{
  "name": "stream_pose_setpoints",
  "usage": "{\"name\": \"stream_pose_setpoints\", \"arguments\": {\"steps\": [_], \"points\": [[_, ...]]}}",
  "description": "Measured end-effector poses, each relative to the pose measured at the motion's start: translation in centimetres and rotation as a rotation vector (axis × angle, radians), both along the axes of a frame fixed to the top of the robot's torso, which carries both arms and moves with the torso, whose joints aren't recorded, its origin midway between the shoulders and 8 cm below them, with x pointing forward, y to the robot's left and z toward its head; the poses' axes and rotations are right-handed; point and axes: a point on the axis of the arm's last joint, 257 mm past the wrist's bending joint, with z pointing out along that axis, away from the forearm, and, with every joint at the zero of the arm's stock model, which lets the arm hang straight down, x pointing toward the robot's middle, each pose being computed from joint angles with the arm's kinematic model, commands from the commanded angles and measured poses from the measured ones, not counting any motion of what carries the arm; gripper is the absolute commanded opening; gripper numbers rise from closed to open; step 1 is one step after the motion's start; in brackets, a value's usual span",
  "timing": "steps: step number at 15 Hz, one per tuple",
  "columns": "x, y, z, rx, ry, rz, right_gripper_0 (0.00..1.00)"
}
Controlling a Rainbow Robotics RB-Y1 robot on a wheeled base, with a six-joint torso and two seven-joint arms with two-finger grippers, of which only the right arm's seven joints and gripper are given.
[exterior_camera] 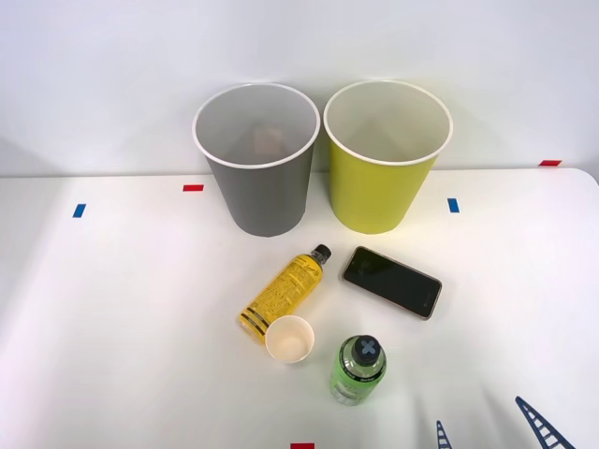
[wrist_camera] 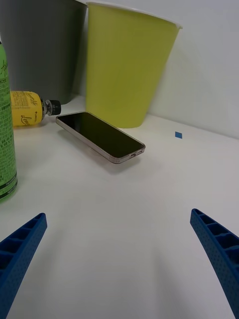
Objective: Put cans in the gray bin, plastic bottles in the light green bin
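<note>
Table point(exterior_camera: 112, 309) white, marked with tape. Gray bin point(exterior_camera: 259, 187) and light green bin point(exterior_camera: 383, 178) stand upright side by side at the far edge, nearly touching; something reddish lies in the gray one (probably the can, cannot confirm). Black phone point(exterior_camera: 391, 281) lies flat just in front of the green bin. Yellow bottle point(exterior_camera: 285, 295) lies on its side, cap toward the bins, base touching the white paper cup point(exterior_camera: 289, 338). Green bottle point(exterior_camera: 357, 369) stands upright just beside the cup. Right gripper point(wrist_camera: 119, 259) low over bare table, fingers point(wrist_camera: 22, 244) spread wide, holding nothing. Risks: green bottle is upright and could topple if one finger clips it; reaching for the yellow bottle could push the cup or phone.
</note>
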Motion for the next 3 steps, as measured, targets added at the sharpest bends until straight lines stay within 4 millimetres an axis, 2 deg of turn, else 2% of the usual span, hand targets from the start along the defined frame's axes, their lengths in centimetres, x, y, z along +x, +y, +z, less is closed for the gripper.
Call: {"name": "stream_pose_setpoints", "arguments": {"steps": [3], "points": [[0.00,0.00,0.00,0.000,0.000,0.000,1.00]]}}
